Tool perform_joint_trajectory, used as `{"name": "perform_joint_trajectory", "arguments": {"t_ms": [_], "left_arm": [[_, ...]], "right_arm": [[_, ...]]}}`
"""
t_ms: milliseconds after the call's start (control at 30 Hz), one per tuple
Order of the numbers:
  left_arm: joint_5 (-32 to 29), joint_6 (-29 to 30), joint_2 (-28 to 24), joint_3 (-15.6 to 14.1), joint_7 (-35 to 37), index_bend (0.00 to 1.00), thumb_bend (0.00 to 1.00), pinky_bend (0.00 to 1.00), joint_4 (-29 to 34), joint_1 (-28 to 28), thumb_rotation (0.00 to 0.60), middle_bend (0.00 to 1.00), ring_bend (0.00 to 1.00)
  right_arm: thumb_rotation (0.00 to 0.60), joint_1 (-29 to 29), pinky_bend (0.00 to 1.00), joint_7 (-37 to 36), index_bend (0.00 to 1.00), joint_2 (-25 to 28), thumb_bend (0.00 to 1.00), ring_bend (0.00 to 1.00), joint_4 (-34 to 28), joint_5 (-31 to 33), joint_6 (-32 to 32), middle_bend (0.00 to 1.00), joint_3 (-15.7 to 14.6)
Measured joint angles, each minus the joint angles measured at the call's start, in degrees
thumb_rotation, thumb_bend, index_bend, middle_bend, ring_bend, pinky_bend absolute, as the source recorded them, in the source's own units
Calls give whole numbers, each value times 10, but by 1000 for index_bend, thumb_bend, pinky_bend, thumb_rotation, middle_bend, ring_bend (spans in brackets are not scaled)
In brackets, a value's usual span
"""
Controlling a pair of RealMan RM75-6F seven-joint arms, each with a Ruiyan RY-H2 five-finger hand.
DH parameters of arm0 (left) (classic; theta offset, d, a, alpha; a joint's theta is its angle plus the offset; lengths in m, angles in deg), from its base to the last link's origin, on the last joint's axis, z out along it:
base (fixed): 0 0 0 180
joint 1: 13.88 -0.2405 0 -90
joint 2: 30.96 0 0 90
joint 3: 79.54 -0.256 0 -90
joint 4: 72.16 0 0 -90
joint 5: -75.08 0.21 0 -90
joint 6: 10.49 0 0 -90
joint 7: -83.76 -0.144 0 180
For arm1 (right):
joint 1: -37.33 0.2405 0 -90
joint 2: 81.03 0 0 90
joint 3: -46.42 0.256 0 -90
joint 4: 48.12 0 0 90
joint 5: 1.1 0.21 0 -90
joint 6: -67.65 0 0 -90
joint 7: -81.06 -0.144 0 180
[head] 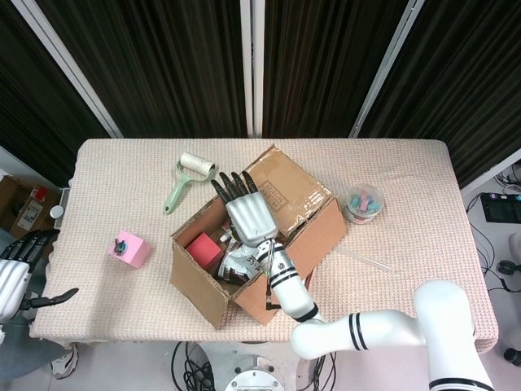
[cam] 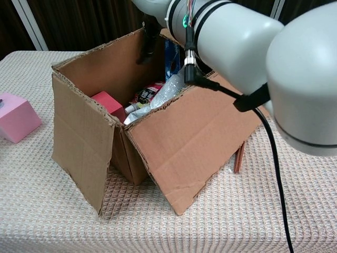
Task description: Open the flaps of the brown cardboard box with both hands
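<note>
The brown cardboard box (head: 313,236) stands mid-table with its top mostly uncovered. Its near flaps (cam: 195,147) hang down outside, while the far flap (head: 285,187) still leans over the opening. My right hand (head: 247,213) hovers flat above the opening with fingers spread and holds nothing. In the chest view its forearm (cam: 231,37) fills the upper right and hides the far flap. My left hand (head: 15,275) is off the table's left edge, fingers apart and empty. Inside the box lie a red block (head: 202,248) and snack packets (cam: 158,95).
A pink cube (head: 130,249) sits left of the box and a green lint roller (head: 186,181) behind it. A clear tub of clips (head: 364,201) and a thin clear rod (head: 362,259) lie to the right. Brown sticks (cam: 239,157) rest against the box's right side.
</note>
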Motion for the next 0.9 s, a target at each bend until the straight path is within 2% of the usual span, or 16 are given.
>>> {"name": "perform_joint_trajectory", "arguments": {"t_ms": [167,533,733,900], "left_arm": [[4,6,4,1,15,101,0,211,-9,-4,373,123,104],[8,2,5,2,18,100,0,211,-6,-4,373,123,104],[11,-2,3,4,16,100,0,210,0,-2,371,123,104],[16,-1,4,5,12,100,0,210,4,-1,371,123,104]], "right_arm": [[600,2,0,18,0,-17,85,0,44,-18,31,0,-17],[600,-18,0,34,0,-2,150,0,68,-19,47,0,-20],[600,-32,0,31,0,32,176,0,36,-31,63,0,-9],[600,-53,0,24,0,97,173,0,-23,-43,76,0,10]]}}
